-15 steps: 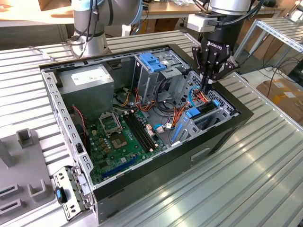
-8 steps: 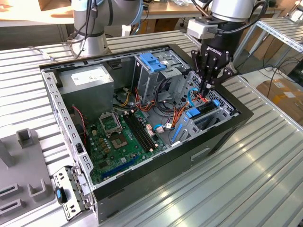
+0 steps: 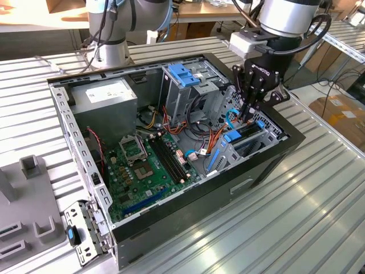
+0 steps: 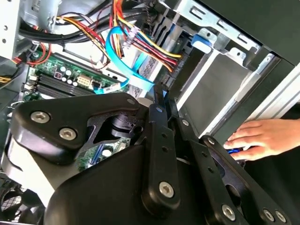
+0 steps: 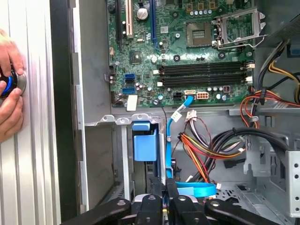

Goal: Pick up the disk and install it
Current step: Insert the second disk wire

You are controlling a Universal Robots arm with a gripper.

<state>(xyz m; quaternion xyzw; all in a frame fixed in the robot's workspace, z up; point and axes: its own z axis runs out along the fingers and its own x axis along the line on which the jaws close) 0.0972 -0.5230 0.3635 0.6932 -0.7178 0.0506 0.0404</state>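
The disk's blue side bracket [image 3: 234, 136] shows in the drive bay at the open computer case's side on the exterior view's right. The disk sits down in that bay, and little of its metal body is visible. The same blue bracket [image 5: 143, 143] appears in the first wrist view, and a blue tab [image 4: 202, 40] of it appears in the second wrist view. My gripper [image 3: 246, 117] hangs just over the bay. Its black fingers [image 4: 161, 101] are almost shut together with the tips at the bay's upper edge [image 5: 163, 185], and something thin is most likely clamped between them.
A person's hand [image 4: 262, 138] rests outside the case wall, holding a small blue and grey round object [image 5: 7, 84]. Inside the case are the motherboard [image 3: 145, 165], power supply [image 3: 105, 97], blue-topped drive cage [image 3: 185, 77] and loose cables [image 5: 206, 145]. A grey fixture [image 3: 28, 200] stands on the table.
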